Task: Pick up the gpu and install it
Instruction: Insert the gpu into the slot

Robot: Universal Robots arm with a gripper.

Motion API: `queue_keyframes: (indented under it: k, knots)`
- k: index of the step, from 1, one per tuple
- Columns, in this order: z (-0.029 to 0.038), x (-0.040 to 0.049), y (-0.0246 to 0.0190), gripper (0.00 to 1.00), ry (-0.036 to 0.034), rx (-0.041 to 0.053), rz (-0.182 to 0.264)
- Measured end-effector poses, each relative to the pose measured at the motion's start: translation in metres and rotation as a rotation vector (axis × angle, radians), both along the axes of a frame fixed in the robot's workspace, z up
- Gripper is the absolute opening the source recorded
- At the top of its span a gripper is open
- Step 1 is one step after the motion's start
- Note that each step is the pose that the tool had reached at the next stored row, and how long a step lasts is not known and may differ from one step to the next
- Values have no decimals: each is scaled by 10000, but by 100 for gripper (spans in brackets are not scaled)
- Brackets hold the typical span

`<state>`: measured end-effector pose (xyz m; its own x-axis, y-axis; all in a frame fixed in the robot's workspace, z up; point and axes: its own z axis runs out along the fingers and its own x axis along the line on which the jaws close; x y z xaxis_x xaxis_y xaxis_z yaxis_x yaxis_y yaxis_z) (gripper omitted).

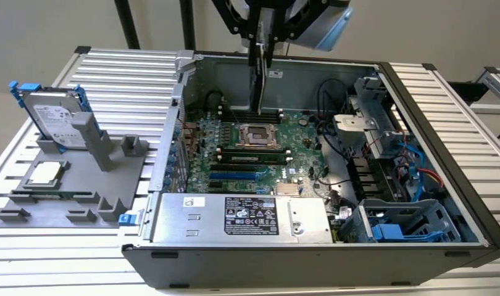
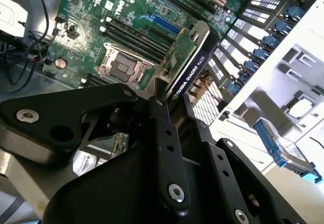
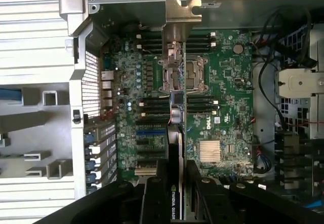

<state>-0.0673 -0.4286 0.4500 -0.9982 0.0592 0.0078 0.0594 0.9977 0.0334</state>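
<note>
Slatted metal table (image 1: 110,68) before a pale wall (image 1: 52,24), bearing an open computer case (image 1: 316,271). Gripper (image 2: 169,97) jaws clamped on the gpu (image 2: 190,62), held upright over the motherboard (image 1: 233,166).

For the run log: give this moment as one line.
gripper: shut on gpu | gpu: held above motherboard in open case | install: not seated

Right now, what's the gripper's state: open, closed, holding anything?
The gripper is closed on the gpu, holding it above the motherboard.
</note>
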Motion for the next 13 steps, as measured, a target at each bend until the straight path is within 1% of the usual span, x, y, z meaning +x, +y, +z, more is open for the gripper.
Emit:
queue_keyframes:
  k: [3, 13]
  knots:
    - [0, 34, 0, 0, 0, 0, 0]
    - [0, 80, 0, 0, 22, 0, 0]
